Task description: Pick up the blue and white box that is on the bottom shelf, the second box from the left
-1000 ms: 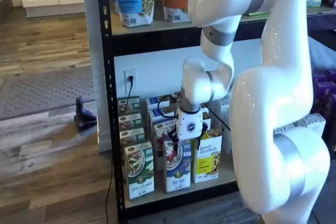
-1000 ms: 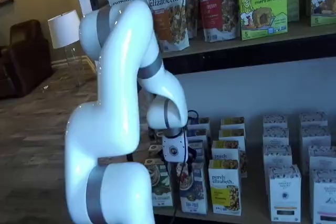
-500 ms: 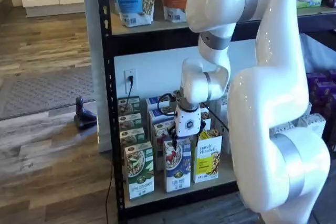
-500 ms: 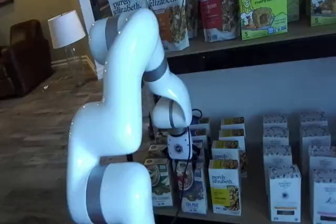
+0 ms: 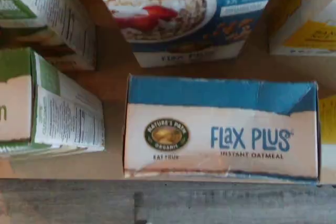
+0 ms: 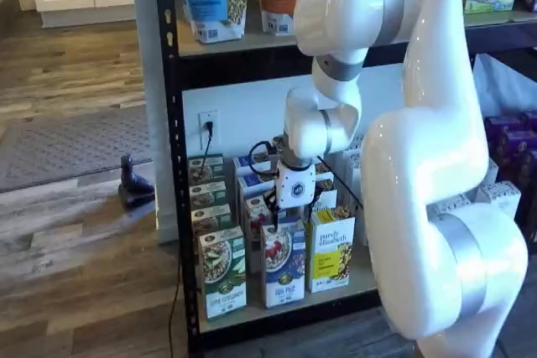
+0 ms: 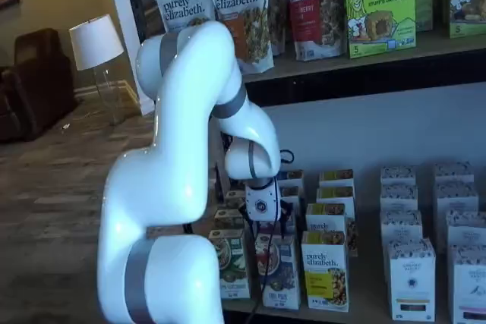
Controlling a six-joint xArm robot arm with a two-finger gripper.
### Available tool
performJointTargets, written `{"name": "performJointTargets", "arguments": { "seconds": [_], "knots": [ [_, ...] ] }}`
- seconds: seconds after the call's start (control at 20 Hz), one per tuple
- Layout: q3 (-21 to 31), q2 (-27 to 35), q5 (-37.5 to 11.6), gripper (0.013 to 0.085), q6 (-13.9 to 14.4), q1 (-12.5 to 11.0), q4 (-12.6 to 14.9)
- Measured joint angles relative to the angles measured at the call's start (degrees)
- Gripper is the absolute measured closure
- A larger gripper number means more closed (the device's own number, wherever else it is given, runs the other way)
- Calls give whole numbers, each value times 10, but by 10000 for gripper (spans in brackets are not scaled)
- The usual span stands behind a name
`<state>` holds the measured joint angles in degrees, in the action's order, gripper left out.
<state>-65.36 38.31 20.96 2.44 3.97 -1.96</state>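
Gripper (image 6: pixel 293 217) hovers over the blue and white box (image 6: pixel 284 267) on the bottom shelf (image 6: pixel 277 308); finger spacing unclear. Best centre over its narrow top before dropping.

Blue and white box (image 6: pixel 284 264) stands upright at the front of the bottom shelf (image 6: pixel 277 311), just below the fingers (image 6: pixel 277 217).
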Motion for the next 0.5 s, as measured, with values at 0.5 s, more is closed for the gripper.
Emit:
{"name": "performJointTargets", "arguments": {
  "seconds": [0.5],
  "knots": [
    [-51,24,34,130,5,3,1]
  ]
}}
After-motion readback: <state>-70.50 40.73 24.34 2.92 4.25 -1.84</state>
